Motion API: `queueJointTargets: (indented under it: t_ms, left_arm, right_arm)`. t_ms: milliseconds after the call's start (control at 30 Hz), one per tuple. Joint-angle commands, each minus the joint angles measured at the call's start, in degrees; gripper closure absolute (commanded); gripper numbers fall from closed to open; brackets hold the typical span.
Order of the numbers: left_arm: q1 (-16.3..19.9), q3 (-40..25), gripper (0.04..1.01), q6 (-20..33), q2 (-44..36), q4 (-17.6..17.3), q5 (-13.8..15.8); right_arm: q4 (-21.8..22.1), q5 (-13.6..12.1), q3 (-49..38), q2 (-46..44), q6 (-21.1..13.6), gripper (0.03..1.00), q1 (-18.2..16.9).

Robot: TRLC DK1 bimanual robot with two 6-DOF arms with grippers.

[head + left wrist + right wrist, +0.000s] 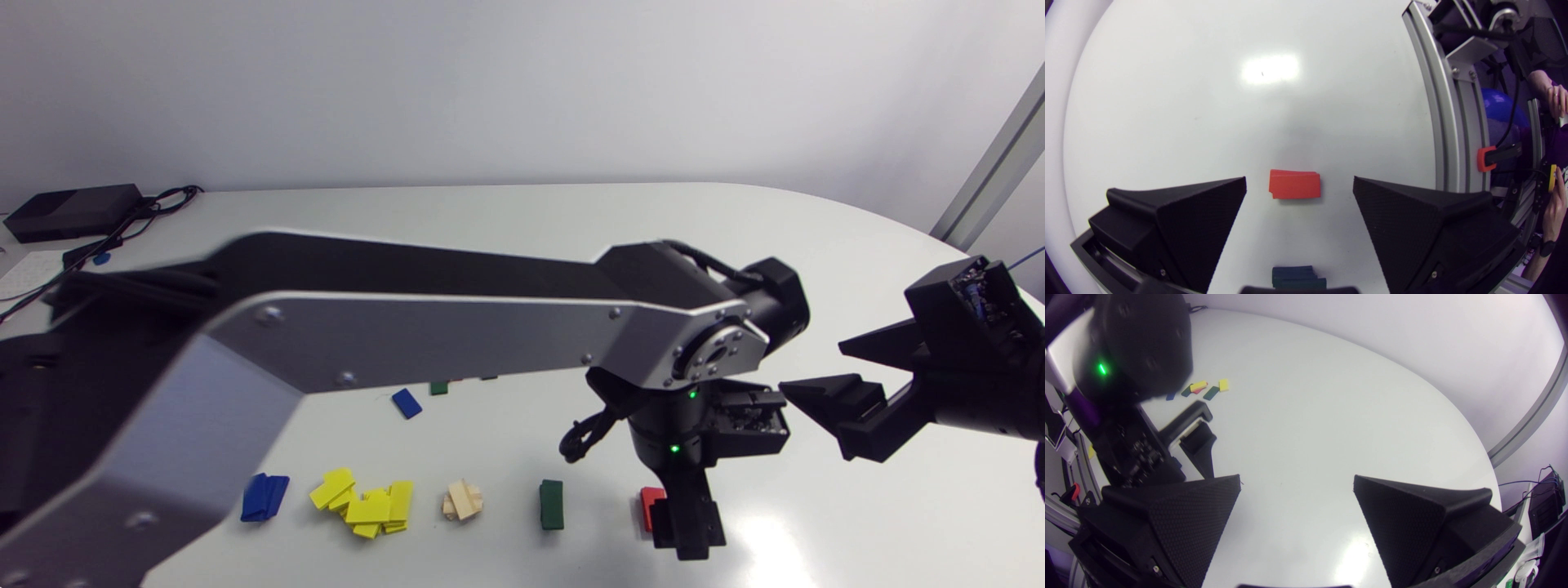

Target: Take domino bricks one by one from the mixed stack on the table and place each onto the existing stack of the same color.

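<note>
Nearest the front edge, the left gripper [1299, 181] hangs over the red stack [650, 500], fingers spread wide with nothing in them. The red bricks lie on the table in the gap, touched by neither side. Just beside it along the front row sits the green stack [551, 504], then the wood-coloured stack [463, 500], the sprawling yellow pile [367, 502] and the blue stack [264, 496]. Looks to me like red is served and the next fetch is due. So: rise straight up, because any sideways drift could clip those bricks. Further back lies a loose blue brick [406, 403], and beyond it the mixed stack [1202, 388], mostly hidden under the left arm from above; the right wrist view shows yellow, red and green there. Go for a brick with free sides, come down square and close across its narrow width. Out right, the right gripper [812, 367] hovers above the table, wide open and empty
</note>
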Motion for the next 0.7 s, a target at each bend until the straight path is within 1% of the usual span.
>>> queueJointTargets:
  t_ms: [0, 67, 133, 233, 267, 333, 367, 433, 500, 533, 600, 633, 667]
  left_arm:
    - [0.5, 2.4, 0.056, -3.1, -5.6, -1.0, 0.4]
    - [2.4, 1.7, 0.056, -4.6, -8.1, -1.1, 0.4]
    - [5.6, -0.3, 0.054, -6.4, -10.9, -0.4, -0.2]
    - [11.0, -6.2, 0.054, -7.9, -15.8, 2.2, -0.8]
    - [13.1, -9.1, 0.054, -8.0, -18.1, 3.3, -1.1]
    - [16.5, -15.5, 0.054, -8.0, -23.0, 7.3, -2.7]
    - [17.8, -17.9, 0.054, -8.0, -25.1, 8.5, -3.3]
    - [21.7, -23.5, 0.054, -7.9, -29.7, 11.2, -4.2]
    - [25.3, -28.8, 0.054, -7.9, -34.2, 14.8, -4.3]
    - [26.9, -30.9, 0.054, -7.9, -36.0, 15.5, -4.3]
    - [29.9, -36.0, 0.056, -7.9, -40.3, 18.7, -4.9]
    - [31.1, -37.9, 0.056, -7.9, -41.8, 19.9, -4.9]
    - [31.6, -38.7, 0.056, -7.8, -42.6, 20.3, -4.9]
  right_arm:
    - [-1.2, 0.2, 0.5, -0.5, 0.3, 0.066, 0.6]
    - [-1.2, 0.3, 0.7, -0.3, 0.3, 0.066, 0.8]
    - [-1.1, 0.3, 1.1, 0.6, 0.4, 0.066, 1.5]
    - [-0.2, 0.1, 1.2, 3.0, 0.7, 0.066, 3.0]
    - [0.2, 0.1, 1.1, 4.3, 1.1, 0.066, 4.1]
    - [1.6, 0.1, 1.1, 6.4, 1.7, 0.066, 5.5]
    - [2.0, 0.1, 1.3, 7.3, 2.0, 0.066, 6.3]
    - [2.3, 0.1, 2.4, 9.4, 2.5, 0.066, 8.2]
    - [2.9, 0.2, 3.6, 11.0, 3.3, 0.066, 9.6]
    - [3.1, 0.2, 4.3, 11.6, 3.6, 0.066, 10.4]
    - [3.1, 0.5, 5.8, 12.8, 4.2, 0.066, 11.8]
    - [3.1, 0.9, 6.3, 13.4, 4.4, 0.066, 12.4]
    - [3.1, 1.1, 6.8, 13.6, 4.5, 0.066, 13.0]
